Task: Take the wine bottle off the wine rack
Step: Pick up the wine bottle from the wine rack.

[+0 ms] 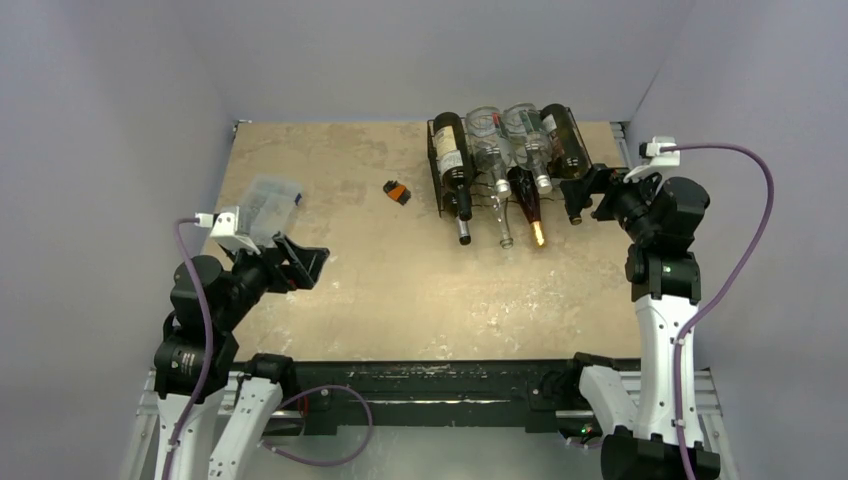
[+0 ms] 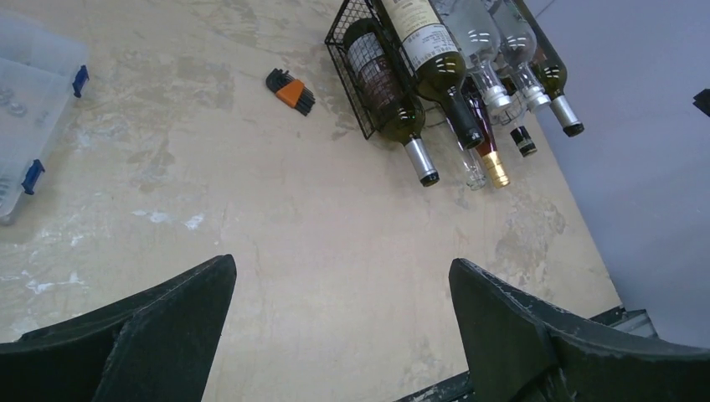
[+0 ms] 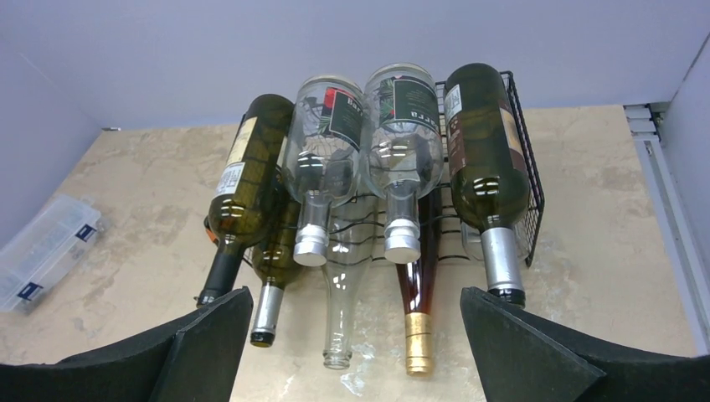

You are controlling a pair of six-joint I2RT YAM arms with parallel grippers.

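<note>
as both claws hang empty above the table (image 1: 400, 300), seven bottles (image 3: 403, 134) lie on their sides in a black wire wine rack (image 3: 531, 176) at the table's far right. their long axes run from the far wall toward the near edge, bases to the wall and necks pointing back at the arms. four fill the upper row: a green bottle (image 3: 251, 180) with a pale label and black neck, two clear bottles (image 3: 322, 159) with silver caps and dark labels, and a dark bottle (image 3: 486, 151) with a silver cap. three necks show below: a second green bottle (image 3: 268, 306) capped in silver, an uncapped clear bottle (image 3: 339, 301) and a reddish bottle (image 3: 416, 310) with gold foil. a small black cap (image 2: 523, 141), seen from the left wrist, may belong to an eighth; that cannot be told. the rack is a box with mesh sides and wavy wire shelves. the right claw (image 3: 355, 290) hangs just in front of the necks at the rack's right end, fingers spread wide, holding nothing. the left claw (image 2: 342, 261), well apart at the near left, is spread wide too. one clear plastic box (image 1: 270, 200) and one small orange-and-black tool (image 1: 398, 192) lie left of the rack.
</note>
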